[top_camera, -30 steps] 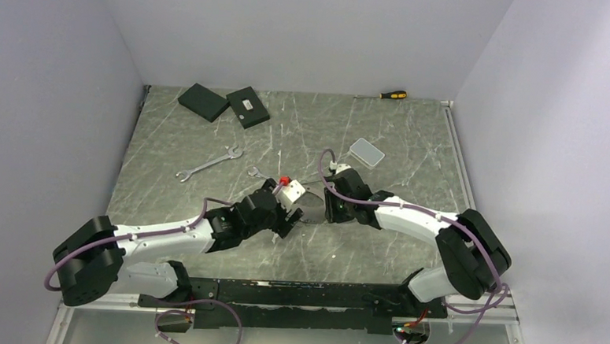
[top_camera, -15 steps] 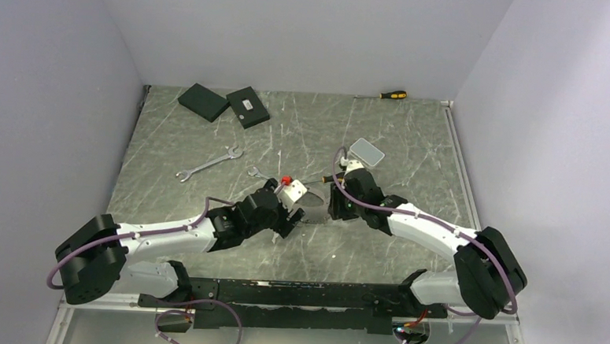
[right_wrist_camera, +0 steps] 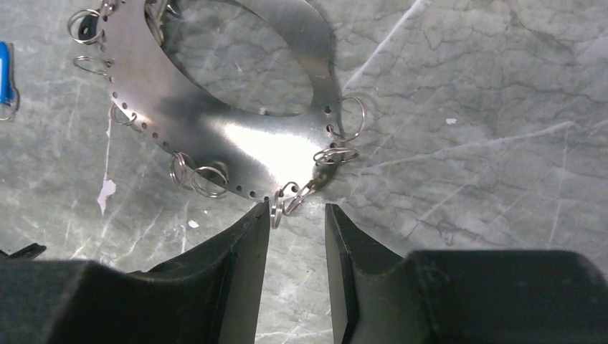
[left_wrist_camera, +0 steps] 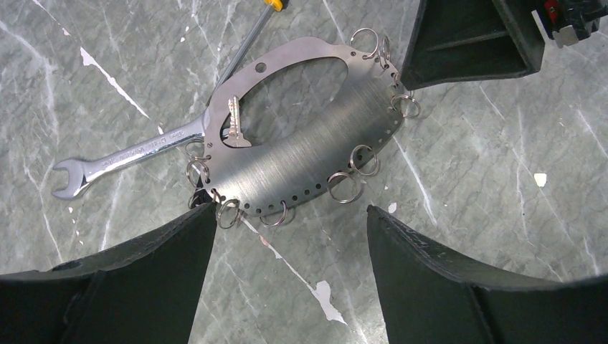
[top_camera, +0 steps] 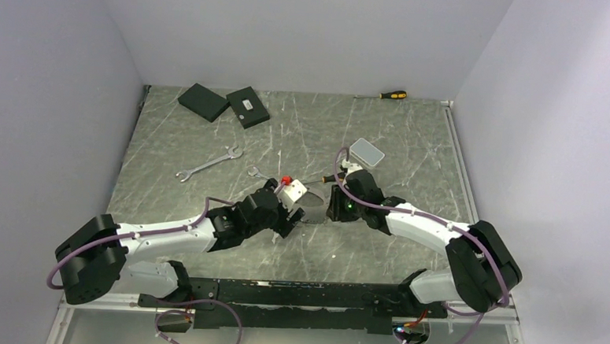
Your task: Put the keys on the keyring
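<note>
On marbled bench (top_camera: 413, 146), spanners (top_camera: 208, 163) loose, unthreaded, near ringed steel plate (left_wrist_camera: 315, 143); left end effector (left_wrist_camera: 290, 215) wide open, empty; right end effector (right_wrist_camera: 297, 211) part-open, straddling a split ring (right_wrist_camera: 276, 208).

Brushed steel oval plate (left_wrist_camera: 315, 154) with a satin sheen, thin shiny wire rings (left_wrist_camera: 364, 159) along its edge, polished silver metal spanner (left_wrist_camera: 129, 153), smooth matt black fingers (left_wrist_camera: 459, 287) of the left gripper (left_wrist_camera: 290, 209), smooth grey marble-patterned tabletop (left_wrist_camera: 502, 165) with white chips
</note>
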Motion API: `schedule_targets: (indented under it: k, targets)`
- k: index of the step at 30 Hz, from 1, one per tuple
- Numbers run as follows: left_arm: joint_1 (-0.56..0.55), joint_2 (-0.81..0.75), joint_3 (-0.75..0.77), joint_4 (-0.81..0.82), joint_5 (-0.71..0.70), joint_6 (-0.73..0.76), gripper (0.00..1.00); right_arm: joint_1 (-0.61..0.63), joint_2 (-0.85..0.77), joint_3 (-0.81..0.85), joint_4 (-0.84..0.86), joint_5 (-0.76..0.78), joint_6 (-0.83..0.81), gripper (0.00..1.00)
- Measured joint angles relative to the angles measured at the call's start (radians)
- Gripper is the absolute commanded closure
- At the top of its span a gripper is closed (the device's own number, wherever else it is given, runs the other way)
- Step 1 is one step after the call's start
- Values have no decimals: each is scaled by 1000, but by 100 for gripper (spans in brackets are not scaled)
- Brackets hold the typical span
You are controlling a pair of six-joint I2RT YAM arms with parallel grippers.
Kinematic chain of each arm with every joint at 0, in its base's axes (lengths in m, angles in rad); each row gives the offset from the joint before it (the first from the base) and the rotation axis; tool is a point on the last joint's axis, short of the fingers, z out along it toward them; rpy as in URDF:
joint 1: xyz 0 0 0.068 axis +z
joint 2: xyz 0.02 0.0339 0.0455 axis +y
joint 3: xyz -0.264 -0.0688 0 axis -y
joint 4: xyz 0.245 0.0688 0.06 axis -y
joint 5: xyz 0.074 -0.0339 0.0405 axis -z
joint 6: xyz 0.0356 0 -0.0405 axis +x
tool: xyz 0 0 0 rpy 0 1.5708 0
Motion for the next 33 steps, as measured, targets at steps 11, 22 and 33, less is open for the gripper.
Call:
schedule_targets:
  k: [11, 22, 33]
  targets:
    - [0, 0, 0, 0, 0, -17, 19, 0, 60, 0, 37, -11, 42, 73]
    - [0, -1, 0, 0, 0, -23, 19, 0, 62, -1, 35, -4, 47, 74]
    - [0, -1, 0, 4, 0, -25, 20, 0, 2, -47, 35, -12, 50, 71]
